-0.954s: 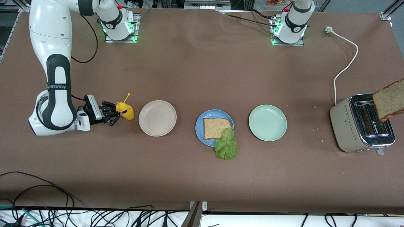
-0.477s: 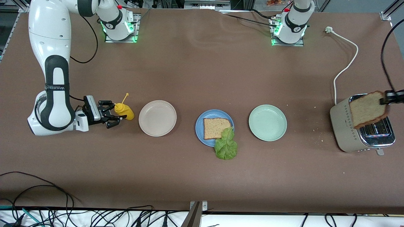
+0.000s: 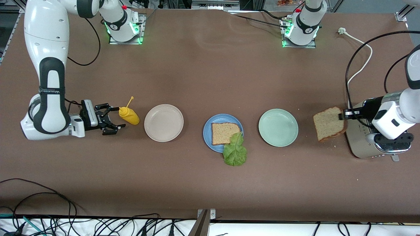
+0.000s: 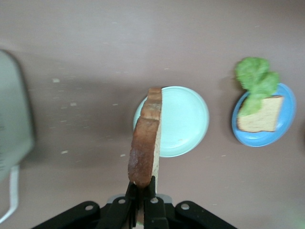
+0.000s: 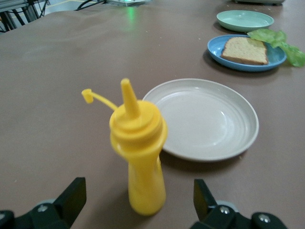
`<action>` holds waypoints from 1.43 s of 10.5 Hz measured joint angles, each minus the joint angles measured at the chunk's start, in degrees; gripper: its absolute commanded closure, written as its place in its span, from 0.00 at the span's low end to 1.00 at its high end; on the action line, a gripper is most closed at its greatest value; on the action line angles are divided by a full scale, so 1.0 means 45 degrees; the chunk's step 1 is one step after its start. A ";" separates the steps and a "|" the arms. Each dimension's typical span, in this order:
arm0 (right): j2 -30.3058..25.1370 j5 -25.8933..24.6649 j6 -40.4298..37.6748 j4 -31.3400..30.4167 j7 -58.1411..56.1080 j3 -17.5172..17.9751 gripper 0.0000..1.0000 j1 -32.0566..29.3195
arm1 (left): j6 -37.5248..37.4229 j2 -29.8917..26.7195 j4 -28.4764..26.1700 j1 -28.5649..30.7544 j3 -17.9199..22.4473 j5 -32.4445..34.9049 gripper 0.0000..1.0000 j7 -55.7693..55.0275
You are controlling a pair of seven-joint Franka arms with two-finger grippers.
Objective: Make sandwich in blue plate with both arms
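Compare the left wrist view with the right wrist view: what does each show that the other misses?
Only the left wrist view shows the left gripper shut on the second bread slice, held on edge, and the toaster.

Only the right wrist view shows the right gripper open, its fingers either side of the upright yellow squeeze bottle, with the beige plate beside it.

Both show the blue plate with a bread slice on it, the lettuce leaf hanging over its rim, and the pale green plate.

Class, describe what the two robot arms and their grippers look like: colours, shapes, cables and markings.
Both arms are glossy white rounded segments with black joint bands. The right arm bears grey lettering, trails black cable. Bases glow green. Right gripper and left gripper are black, two-fingered.
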 measured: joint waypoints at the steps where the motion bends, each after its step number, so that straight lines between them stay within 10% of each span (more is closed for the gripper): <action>1: -0.0007 0.0000 -0.0001 0.0039 0.0173 -0.0246 0.00 -0.0150 | 0.0444 0.0029 -0.0429 -0.0008 0.0019 -0.1038 1.00 -0.0018; 7: -0.0217 0.0229 -0.2064 0.0730 0.6436 -0.1964 0.00 -0.0807 | 0.3483 0.0817 -0.2076 -0.2644 -0.0026 -0.5426 1.00 -0.2328; 15: -0.0836 -0.0383 -0.0640 0.2125 1.4101 -0.1467 0.00 -0.0553 | 0.6512 0.3124 -0.2051 -0.6155 0.0267 -0.5643 1.00 -0.4004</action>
